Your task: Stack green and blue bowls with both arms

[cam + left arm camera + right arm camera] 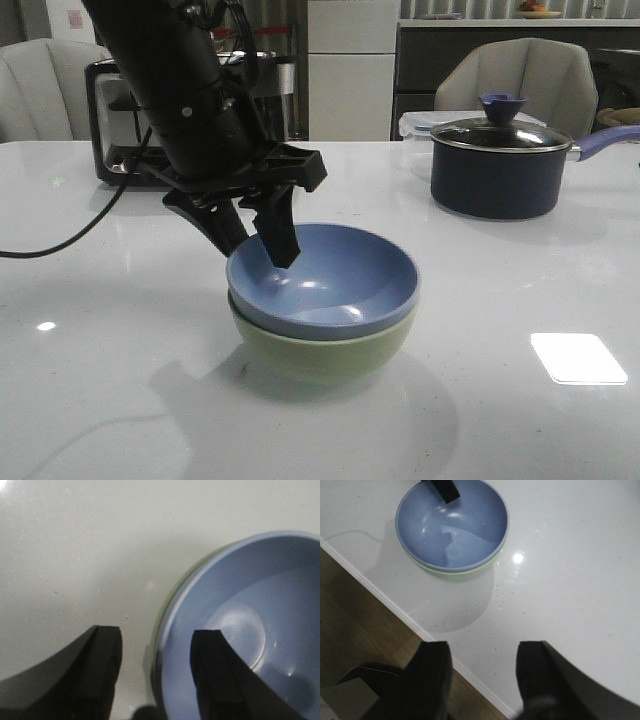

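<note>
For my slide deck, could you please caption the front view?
Left gripper open astride the rim of the blue bowl, nested in the green bowl.

Blue bowl (pixel 330 275) nested upright, in green bowl (pixel 320 350)

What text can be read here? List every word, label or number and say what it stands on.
None is readable.
Blue bowl, green bowl, saucepan: plain, no markings.
Toaster: no lettering legible.
Pinkish sheet on the back wall: too small and blurred to read.
</note>
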